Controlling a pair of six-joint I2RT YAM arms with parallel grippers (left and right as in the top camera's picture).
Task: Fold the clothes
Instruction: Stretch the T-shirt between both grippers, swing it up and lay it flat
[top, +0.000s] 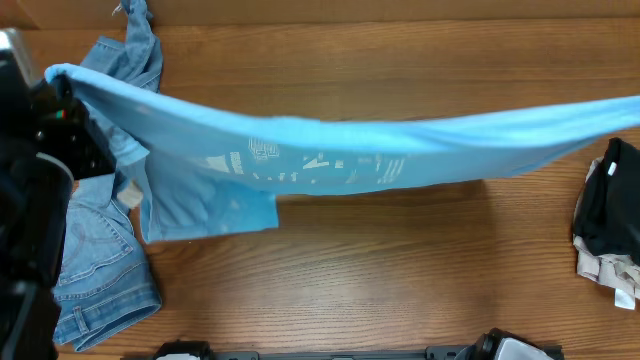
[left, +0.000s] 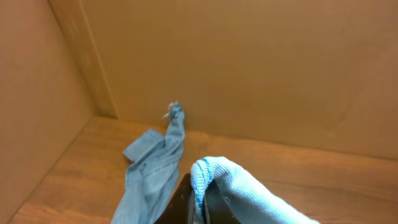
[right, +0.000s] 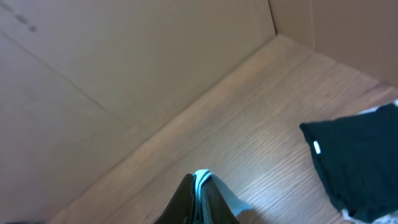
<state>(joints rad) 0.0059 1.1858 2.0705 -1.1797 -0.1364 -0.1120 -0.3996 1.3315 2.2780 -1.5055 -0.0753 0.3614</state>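
The T-shirt (top: 330, 140) is a light sky blue, plain apart from white lettering (top: 320, 163) across the chest (the print looks faint, almost washed into the cloth). In the left wrist view its knit shows fine ribbing in the same pale blue. The denim jeans (top: 95, 250) are a deeper, faded mid-blue with paler worn patches and lighter seams. The garment (top: 608, 200) at the right edge is black, and the cloth (top: 612, 272) beside it is white with greyish marks. The bench (top: 400, 270) is warm brown wood with darker streaked grain. The cardboard walls (left: 249, 62) are a flat tan. The left tool (left: 198, 202) and the right tool (right: 200, 196) are black.
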